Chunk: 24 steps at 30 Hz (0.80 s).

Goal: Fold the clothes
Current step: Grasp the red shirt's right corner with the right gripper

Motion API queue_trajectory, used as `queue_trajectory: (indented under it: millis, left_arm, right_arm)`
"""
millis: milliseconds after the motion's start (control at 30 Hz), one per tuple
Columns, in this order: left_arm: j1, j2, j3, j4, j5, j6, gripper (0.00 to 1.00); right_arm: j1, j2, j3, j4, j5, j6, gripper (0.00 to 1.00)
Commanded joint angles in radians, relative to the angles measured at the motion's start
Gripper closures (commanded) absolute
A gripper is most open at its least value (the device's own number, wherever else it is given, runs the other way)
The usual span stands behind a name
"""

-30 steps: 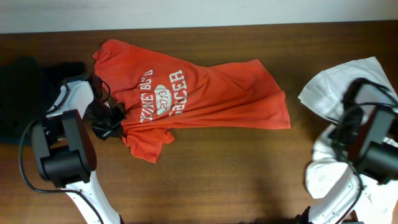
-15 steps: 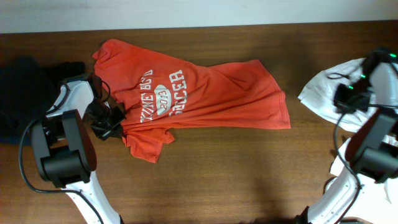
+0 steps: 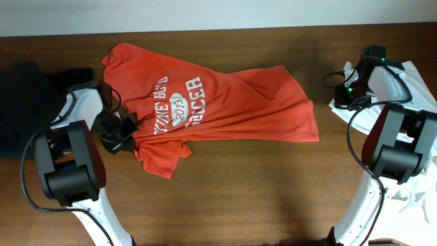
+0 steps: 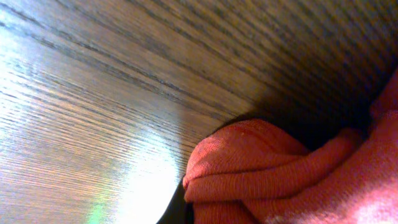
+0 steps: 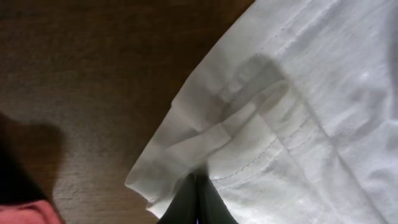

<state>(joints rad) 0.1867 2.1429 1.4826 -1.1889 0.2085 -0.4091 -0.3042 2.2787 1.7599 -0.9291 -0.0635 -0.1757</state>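
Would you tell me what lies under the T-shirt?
The T-shirt lies on the table, which shows around it. Anything else beneath is covered; the left gripper sits at its edge.

My left arm (image 3: 77,104) and right arm (image 3: 390,76) are white tubes with bulky black joint housings (image 3: 67,161); thin black cables (image 3: 26,174) loop alongside, a green light (image 3: 350,87) on the right.

right gripper (image 3: 345,94) swung from near edge to far side, onto white shirt (image 5: 311,124) hem

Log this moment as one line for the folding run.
red T-shirt: rumpled, not folded | left gripper: at its sleeve, grip unclear | right gripper: shut, tips at white shirt edge
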Motion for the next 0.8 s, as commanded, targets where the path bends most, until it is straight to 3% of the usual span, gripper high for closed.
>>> queue_trajectory:
  millis: [0,100,133,233,267,400,567,767]
  left_arm:
    - [0.003,-0.029,-0.008,0.002,-0.011,-0.006,1.00]
    - [0.003,-0.029,-0.008,0.001,-0.011,-0.006,1.00]
    - [0.003,-0.029,-0.008,-0.001,-0.011,-0.006,1.00]
    - [0.003,-0.029,-0.008,-0.002,-0.011,-0.006,0.98]
    - [0.003,-0.029,-0.008,-0.002,-0.011,-0.005,0.97]
    - [0.003,-0.029,-0.008,-0.001,-0.012,-0.005,0.96]
    - [0.003,-0.029,-0.008,-0.001,-0.012,-0.005,0.96]
    - [0.003,-0.029,-0.008,0.003,-0.012,-0.005,0.96]
  right_arm:
    - [-0.118,0.077,-0.011,0.033,0.252,0.119,0.91]
    - [-0.275,0.077,0.012,0.003,0.360,0.248,0.81]
    - [-0.305,0.076,0.032,-0.016,0.313,0.248,0.77]
    - [-0.351,0.064,0.173,-0.143,0.059,0.212,0.48]
    - [-0.343,0.055,0.214,-0.184,0.020,0.206,0.45]
    - [-0.273,0.017,0.416,-0.477,-0.163,0.188,0.41]
    - [-0.119,0.018,0.341,-0.723,-0.177,0.187,0.37]
    - [0.044,0.017,0.035,-0.628,-0.250,0.233,0.39]
